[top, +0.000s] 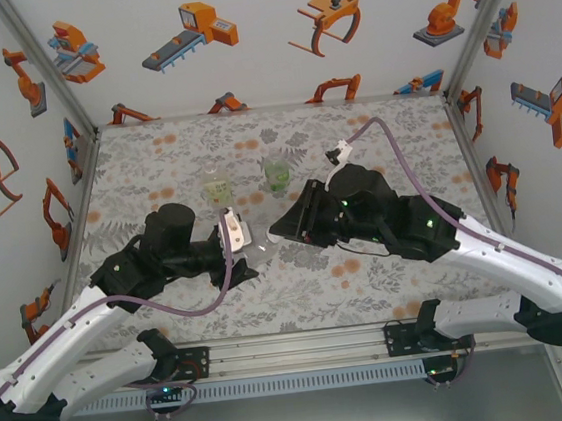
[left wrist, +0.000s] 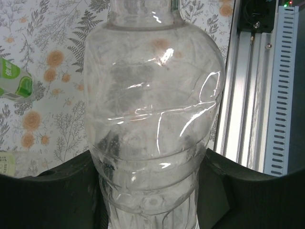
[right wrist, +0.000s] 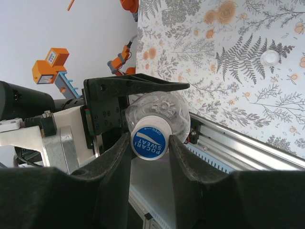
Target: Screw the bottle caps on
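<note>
Plainly, the cap [right wrist: 149,140], white with a round blue label on its top, was seen at the mouth of the colourless bottle [left wrist: 152,109]. It was pinched from both sides by the dark fingers [right wrist: 114,164] of the right gripper [right wrist: 150,143], which were closed on it. How far it was threaded onto the neck could not be told.

The colourless bottle was held on its side, with its neck turned toward the right gripper. Its ribbed lower body was held between the black fingers [left wrist: 66,191] of the left gripper [left wrist: 150,171], which were partly open against both flanks. In the top view the two grippers were seen meeting nose to nose over the near middle of the table [top: 154,153], with the bottle spanning the short gap between them. Whether it touched the tabletop could not be made out.

Beyond the grippers, the pale yellow-green bottle [top: 216,189] and the bright green bottle [top: 277,176] were stood upright on the flowered surface, near each other but apart. A loose cap [right wrist: 270,57], small and white, was seen lying on the fern print, well apart from both grippers. An aluminium rail [left wrist: 248,95] was seen along the table's near edge, behind the held bottle.
</note>
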`<state>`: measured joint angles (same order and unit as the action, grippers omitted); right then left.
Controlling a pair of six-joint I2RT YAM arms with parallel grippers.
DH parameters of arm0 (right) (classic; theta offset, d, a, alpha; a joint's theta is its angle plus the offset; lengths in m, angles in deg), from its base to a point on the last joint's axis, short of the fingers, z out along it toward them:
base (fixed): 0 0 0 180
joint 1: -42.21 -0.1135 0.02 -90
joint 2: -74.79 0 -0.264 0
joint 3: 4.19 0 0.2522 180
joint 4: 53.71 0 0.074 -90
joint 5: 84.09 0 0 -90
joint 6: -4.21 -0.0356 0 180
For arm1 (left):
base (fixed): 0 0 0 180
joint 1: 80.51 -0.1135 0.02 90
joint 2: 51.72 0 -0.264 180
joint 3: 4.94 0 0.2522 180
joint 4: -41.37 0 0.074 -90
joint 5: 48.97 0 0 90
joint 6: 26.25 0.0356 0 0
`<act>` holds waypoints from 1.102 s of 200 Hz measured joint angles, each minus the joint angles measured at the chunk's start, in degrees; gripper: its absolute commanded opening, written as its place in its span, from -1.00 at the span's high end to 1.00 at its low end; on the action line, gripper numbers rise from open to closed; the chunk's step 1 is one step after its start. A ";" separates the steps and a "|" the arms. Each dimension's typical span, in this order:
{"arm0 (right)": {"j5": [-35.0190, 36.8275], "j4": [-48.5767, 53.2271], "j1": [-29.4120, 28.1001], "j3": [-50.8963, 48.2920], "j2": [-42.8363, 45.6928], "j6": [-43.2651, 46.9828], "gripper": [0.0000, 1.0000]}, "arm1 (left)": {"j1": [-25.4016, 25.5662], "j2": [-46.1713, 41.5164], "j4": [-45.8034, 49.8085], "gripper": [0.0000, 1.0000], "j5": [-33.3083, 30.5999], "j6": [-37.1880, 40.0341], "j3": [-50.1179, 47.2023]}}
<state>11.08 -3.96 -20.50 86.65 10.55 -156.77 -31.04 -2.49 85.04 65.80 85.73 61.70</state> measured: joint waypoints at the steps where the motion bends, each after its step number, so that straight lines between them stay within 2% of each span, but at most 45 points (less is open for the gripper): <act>1: 0.00 0.09 0.00 0.04 -0.04 0.04 1.00 | 0.00 0.00 0.02 -0.37 -0.04 0.00 0.00; 11: 0.59 0.66 0.02 0.39 -0.24 0.09 1.00 | 0.00 -0.11 -0.11 -0.65 -0.04 -0.44 0.00; 21: 1.36 1.36 0.28 0.57 -0.48 0.35 1.00 | 0.00 -0.48 -0.52 -0.72 0.02 -0.26 0.00; 64: 3.34 5.95 2.21 1.36 -1.11 3.17 1.00 | 0.00 -1.81 -1.18 -0.79 -0.42 -0.55 0.00; 106: 5.01 12.98 7.28 3.85 -1.14 9.18 1.00 | 0.00 -2.67 -1.20 -0.82 -3.41 -1.25 0.00; 130: 5.88 18.08 12.63 7.63 -1.86 14.84 1.00 | 0.00 -3.21 -1.18 -0.89 -6.64 -2.93 0.00; 165: 6.73 22.91 24.48 13.86 -4.09 26.05 1.00 | -0.07 -3.37 -1.03 -0.91 -11.58 -6.84 0.00; 186: 7.19 24.15 31.56 17.31 -7.52 33.59 1.00 | -0.48 -3.37 -0.39 -0.92 -14.47 -9.84 0.02; 220: 6.29 22.84 39.34 20.72 -15.41 43.65 1.00 | -1.68 -3.54 1.46 -0.93 -17.92 -14.97 0.04</act>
<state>17.37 18.88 18.84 107.37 -4.86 -113.13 -32.72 -6.03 86.50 47.88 70.76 61.75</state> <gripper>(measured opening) 0.344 0.964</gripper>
